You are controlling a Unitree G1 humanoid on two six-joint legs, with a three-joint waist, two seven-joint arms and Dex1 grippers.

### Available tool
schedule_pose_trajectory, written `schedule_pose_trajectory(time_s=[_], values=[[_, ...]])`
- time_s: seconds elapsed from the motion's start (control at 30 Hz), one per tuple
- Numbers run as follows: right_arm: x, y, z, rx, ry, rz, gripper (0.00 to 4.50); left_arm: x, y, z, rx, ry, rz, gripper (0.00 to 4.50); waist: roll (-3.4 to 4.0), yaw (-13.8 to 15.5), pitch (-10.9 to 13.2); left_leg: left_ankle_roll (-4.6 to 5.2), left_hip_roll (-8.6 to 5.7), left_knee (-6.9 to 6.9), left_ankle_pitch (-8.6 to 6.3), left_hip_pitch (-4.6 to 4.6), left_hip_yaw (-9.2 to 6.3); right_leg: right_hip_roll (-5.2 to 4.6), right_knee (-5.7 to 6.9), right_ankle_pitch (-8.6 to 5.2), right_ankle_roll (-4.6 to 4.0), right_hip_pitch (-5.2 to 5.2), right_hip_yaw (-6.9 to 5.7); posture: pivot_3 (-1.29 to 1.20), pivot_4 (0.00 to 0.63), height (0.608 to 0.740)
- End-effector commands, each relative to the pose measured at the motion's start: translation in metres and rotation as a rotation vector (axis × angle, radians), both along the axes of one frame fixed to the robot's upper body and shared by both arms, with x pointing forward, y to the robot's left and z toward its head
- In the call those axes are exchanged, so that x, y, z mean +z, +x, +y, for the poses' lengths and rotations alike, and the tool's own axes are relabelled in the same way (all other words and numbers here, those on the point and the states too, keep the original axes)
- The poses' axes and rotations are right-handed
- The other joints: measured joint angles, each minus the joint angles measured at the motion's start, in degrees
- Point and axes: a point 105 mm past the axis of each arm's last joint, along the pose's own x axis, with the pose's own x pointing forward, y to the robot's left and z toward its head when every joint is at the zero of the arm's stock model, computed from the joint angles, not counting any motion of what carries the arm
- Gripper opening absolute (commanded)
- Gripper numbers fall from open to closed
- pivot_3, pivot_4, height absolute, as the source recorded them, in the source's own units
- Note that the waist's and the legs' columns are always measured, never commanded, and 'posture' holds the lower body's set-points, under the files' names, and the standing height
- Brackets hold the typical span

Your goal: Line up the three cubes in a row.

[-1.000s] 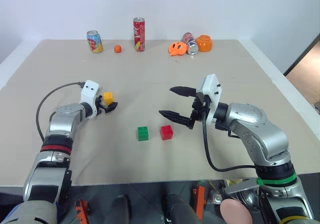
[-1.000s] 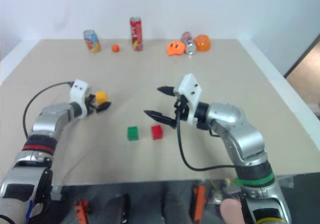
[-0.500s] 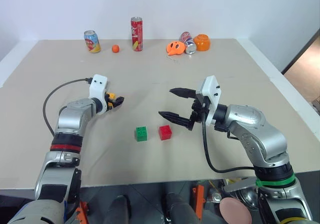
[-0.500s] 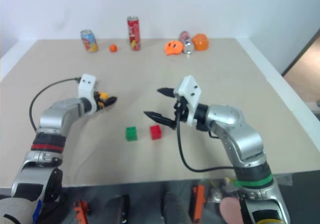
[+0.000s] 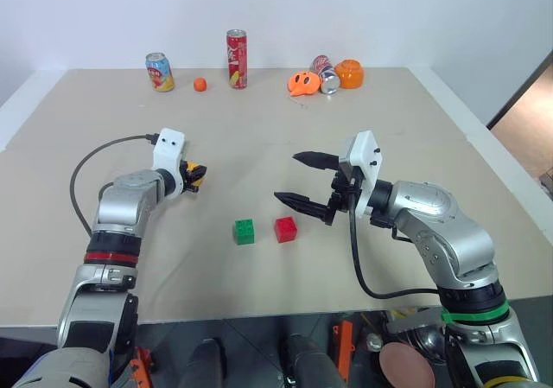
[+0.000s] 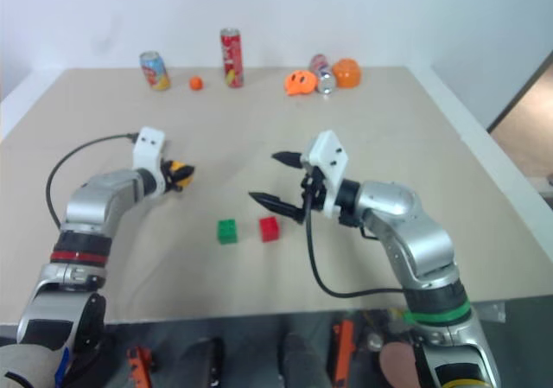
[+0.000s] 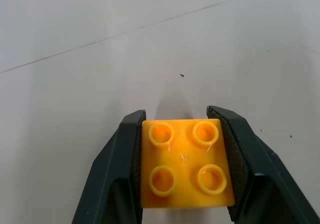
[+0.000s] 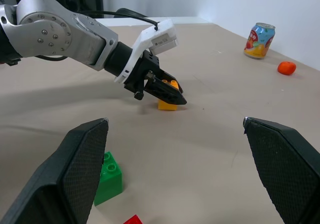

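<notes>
Left gripper clamped on yellow cube, up-left of green cube, to carry it into row. Red cube just right of green cube. Right gripper hovers above-right of green cube, fingers wide apart, holding nothing.

Both arms are silver-grey metal with rounded joint housings. The left arm carries a red band above black segments; the right arm carries a green band near its base. Each wrist bears a white boxy camera mount, from which a black cable loops back. Two tapered black fingers end each arm.
</notes>
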Motion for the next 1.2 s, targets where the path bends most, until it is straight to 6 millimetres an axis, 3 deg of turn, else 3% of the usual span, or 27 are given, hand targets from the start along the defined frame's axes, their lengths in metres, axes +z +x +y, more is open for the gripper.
schedule_pose_trajectory(time_s=[0.03,0.17,0.33,0.53,0.83,1.0,1.2], values=[[0.013,-0.001,-0.001,0.004,0.009,-0.051,4.5,0.026,-0.008,-0.012,-0.218,0.07,-0.165,1.37,0.0,-0.02,0.0,0.0,0.0,-0.01,0.0,0.0,0.0,0.0,0.0,-0.01,-0.02,-0.01,0.01,0.0,0.15,0.74],[0.012,-0.005,-0.001,0.024,0.002,-0.045,4.5,0.038,-0.03,-0.014,-0.508,0.097,-0.254,1.37,0.0,0.03,0.0,0.0,0.01,-0.05,0.0,-0.01,0.01,0.0,0.0,-0.13,-0.21,-0.02,0.0,0.0,0.15,0.74],[0.007,-0.032,-0.007,0.137,-0.039,0.002,4.5,0.018,-0.062,0.012,-0.817,0.281,-0.203,1.37,0.01,0.03,0.0,-0.02,0.02,-0.07,-0.02,0.0,0.06,-0.02,0.0,-0.2,-0.31,-0.05,0.0,0.0,0.15,0.74],[0.001,-0.055,-0.026,0.197,-0.09,0.051,4.5,0.014,-0.08,0.016,-0.992,0.23,-0.139,1.37,0.0,0.25,0.0,-0.01,0.01,0.04,-0.02,-0.11,0.07,-0.1,-0.01,-0.32,-0.31,-0.02,-0.01,0.0,0.15,0.74],[-0.003,-0.064,-0.036,0.176,-0.116,0.078,4.5,0.017,-0.101,-0.018,-1.169,0.088,-0.138,1.37,0.0,0.02,0.0,0.0,0.03,0.23,-0.01,-0.07,0.15,-0.14,-0.03,-0.32,-0.31,0.02,-0.01,0.0,0.15,0.74],[-0.005,-0.067,-0.036,0.173,-0.121,0.084,4.5,0.002,-0.105,-0.02,-1.173,0.195,-0.07,1.37,0.01,-0.02,0.0,0.0,0.08,0.21,-0.01,-0.01,0.14,-0.05,0.0,-0.31,-0.32,0.02,0.01,0.0,0.15,0.74],[-0.006,-0.068,-0.039,0.166,-0.124,0.092,4.5,-0.005,-0.109,-0.017,-1.106,0.199,0.004,1.37,0.01,0.0,0.0,-0.01,0.08,0.21,-0.02,-0.05,0.14,-0.06,-0.01,-0.32,-0.31,0.01,0.03,0.0,0.15,0.74]])
